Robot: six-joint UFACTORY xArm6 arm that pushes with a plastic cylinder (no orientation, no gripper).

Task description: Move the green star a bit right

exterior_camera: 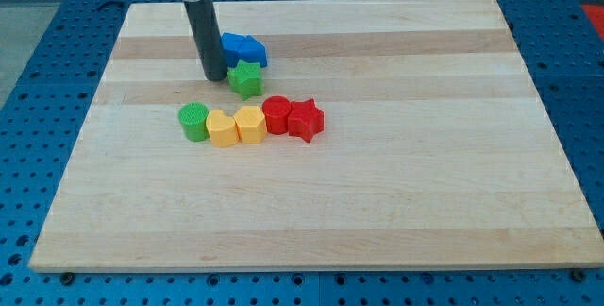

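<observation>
The green star (245, 78), a ridged plastic piece, sits far-left of centre on the pale striped wooden board (396, 183). My tip (214, 77), a bare rod end with nothing to clamp, stands just beside the star's left. A blue block (243, 49) touches its far side. Nearer lies a row: green cylinder (194, 121), two yellow blocks (236, 126), red cylinder (276, 114), red star (305, 119).

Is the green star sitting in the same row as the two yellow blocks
No, the green star sits apart toward the view's top, beside my tip, while the yellow blocks lie in the lower row.
</observation>
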